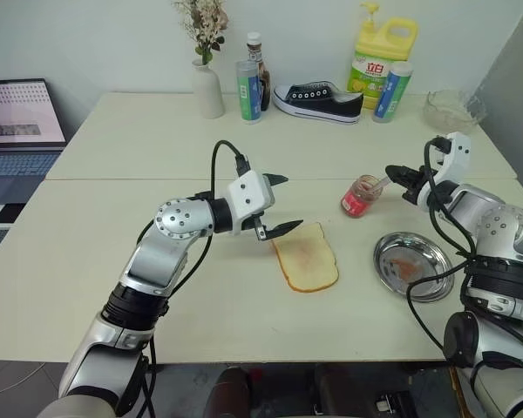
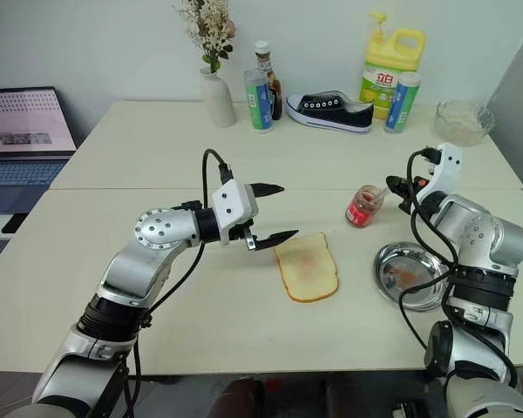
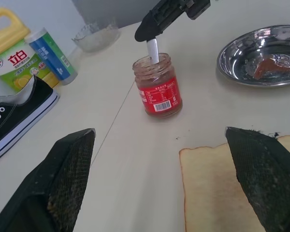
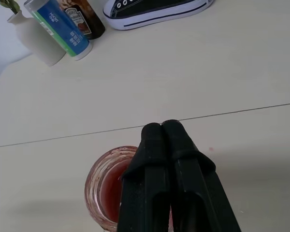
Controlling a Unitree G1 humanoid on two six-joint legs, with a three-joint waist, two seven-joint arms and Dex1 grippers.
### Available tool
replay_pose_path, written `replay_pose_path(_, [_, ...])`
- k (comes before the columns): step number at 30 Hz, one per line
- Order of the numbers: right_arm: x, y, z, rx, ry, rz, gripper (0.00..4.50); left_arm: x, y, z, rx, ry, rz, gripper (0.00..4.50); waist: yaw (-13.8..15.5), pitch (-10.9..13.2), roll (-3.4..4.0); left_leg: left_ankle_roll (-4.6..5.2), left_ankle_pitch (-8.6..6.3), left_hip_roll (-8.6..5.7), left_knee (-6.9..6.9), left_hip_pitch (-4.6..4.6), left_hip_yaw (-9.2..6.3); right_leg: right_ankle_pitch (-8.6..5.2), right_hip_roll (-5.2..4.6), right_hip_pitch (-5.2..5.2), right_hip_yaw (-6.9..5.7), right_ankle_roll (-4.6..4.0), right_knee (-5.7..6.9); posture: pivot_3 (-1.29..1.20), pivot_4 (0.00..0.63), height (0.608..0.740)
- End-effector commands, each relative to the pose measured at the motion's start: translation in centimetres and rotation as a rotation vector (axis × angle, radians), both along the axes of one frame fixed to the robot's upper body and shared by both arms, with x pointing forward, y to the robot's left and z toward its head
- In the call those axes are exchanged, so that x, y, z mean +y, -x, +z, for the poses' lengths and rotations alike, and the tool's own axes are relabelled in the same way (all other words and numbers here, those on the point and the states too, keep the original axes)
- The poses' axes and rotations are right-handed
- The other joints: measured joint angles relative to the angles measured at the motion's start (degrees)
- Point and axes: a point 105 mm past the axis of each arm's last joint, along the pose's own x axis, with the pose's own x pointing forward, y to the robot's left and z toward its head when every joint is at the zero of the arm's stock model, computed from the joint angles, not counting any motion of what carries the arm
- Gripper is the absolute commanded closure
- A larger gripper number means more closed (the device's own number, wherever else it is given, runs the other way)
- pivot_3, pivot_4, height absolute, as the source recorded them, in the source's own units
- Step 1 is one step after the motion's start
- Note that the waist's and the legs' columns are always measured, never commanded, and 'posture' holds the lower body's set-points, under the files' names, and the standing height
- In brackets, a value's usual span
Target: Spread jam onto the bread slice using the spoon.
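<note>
Now right gripper (image 1: 390, 177) jaws pinching spoon (image 3: 152, 50) in jam (image 1: 360, 197) jar, left gripper (image 1: 277, 204) jaws spread beside bread slice (image 1: 306, 256).

I count one golden-crusted bread slice (image 1: 306, 259), one red-labelled glass jam jar (image 1: 360, 196), one round steel dish (image 1: 413, 266), two blue-green cylindrical canisters (image 1: 248, 91) (image 1: 391, 91), one black sneaker (image 1: 318, 100), one yellow detergent jug (image 1: 378, 54), one white vase (image 1: 208, 89)

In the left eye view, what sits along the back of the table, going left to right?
Vase of flowers → blue-green can → dark sauce bottle → black sneaker → yellow detergent jug → blue can → glass bowl.
</note>
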Motion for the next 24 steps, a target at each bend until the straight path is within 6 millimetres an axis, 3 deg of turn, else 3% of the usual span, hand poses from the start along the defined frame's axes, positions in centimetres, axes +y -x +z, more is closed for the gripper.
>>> replay_pose_path(1, [-0.3, 0.1, 2.4, -0.067, -0.013, -0.005, 4.46, -0.3, 0.2, 1.5, -0.062, 0.015, -0.024, 0.0, 0.0, 0.0, 0.0, 0.0, 0.0, 0.0, 0.0, -0.01, 0.0, 0.0, 0.0, -0.01, 0.0, 0.0, -0.01, 0.0, 0.15, 0.74])
replay_pose_path(24, [-0.6, 0.9, 5.0, -0.105, -0.082, -0.027, 4.46, -0.3, 0.0, 1.5, -0.07, 0.016, -0.03, 0.0, 0.01, 0.0, 0.0, 0.0, 0.0, 0.0, -0.02, -0.06, 0.0, 0.0, 0.0, -0.05, 0.0, 0.0, -0.02, 0.0, 0.15, 0.74])
